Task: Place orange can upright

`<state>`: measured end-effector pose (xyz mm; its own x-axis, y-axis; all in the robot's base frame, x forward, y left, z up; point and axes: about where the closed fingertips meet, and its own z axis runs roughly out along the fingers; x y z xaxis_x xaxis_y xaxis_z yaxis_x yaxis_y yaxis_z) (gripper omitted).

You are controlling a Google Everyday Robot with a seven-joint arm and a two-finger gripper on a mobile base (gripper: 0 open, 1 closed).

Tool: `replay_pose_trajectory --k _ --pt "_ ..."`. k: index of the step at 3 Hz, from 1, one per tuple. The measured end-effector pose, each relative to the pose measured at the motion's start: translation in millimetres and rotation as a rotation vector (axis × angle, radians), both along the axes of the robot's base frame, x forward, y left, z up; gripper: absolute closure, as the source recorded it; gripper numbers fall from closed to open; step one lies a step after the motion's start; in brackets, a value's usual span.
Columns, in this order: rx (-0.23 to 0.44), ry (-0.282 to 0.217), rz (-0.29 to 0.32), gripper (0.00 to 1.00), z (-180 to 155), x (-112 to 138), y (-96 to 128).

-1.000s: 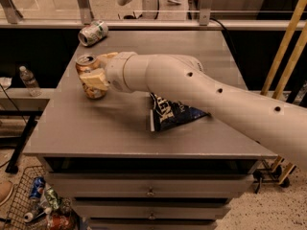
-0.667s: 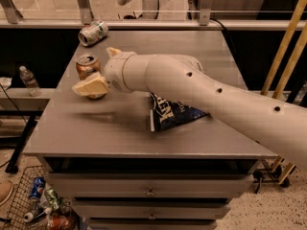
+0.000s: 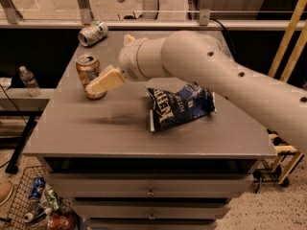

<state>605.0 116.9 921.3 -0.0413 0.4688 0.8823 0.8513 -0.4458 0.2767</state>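
The orange can (image 3: 87,68) stands upright near the left edge of the grey table (image 3: 96,133), its silver top facing up. My gripper (image 3: 94,86) is open just to the can's right and in front of its lower part. One cream finger (image 3: 106,79) crosses the can's lower right side. I cannot tell whether it touches the can. The thick white arm (image 3: 206,66) reaches in from the right over the table.
A white-and-green can (image 3: 92,33) lies on its side at the table's back left corner. A blue chip bag (image 3: 180,107) lies in the middle of the table under the arm. A water bottle (image 3: 29,80) stands left of the table. A wire basket (image 3: 29,205) of rubbish sits on the floor.
My gripper was open beside the can a second ago. It has since opened wider and drawn back slightly to the right, and the can stays upright in place.
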Motion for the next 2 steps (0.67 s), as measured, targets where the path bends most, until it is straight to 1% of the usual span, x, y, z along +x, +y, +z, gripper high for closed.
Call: replay_pose_trajectory --k 1,2 --pt "-0.130 0.019 -0.057 0.00 10.9 -2.3 -50.8" --pt "-0.150 0.038 -0.048 0.00 5.1 -6.6 -52.1"
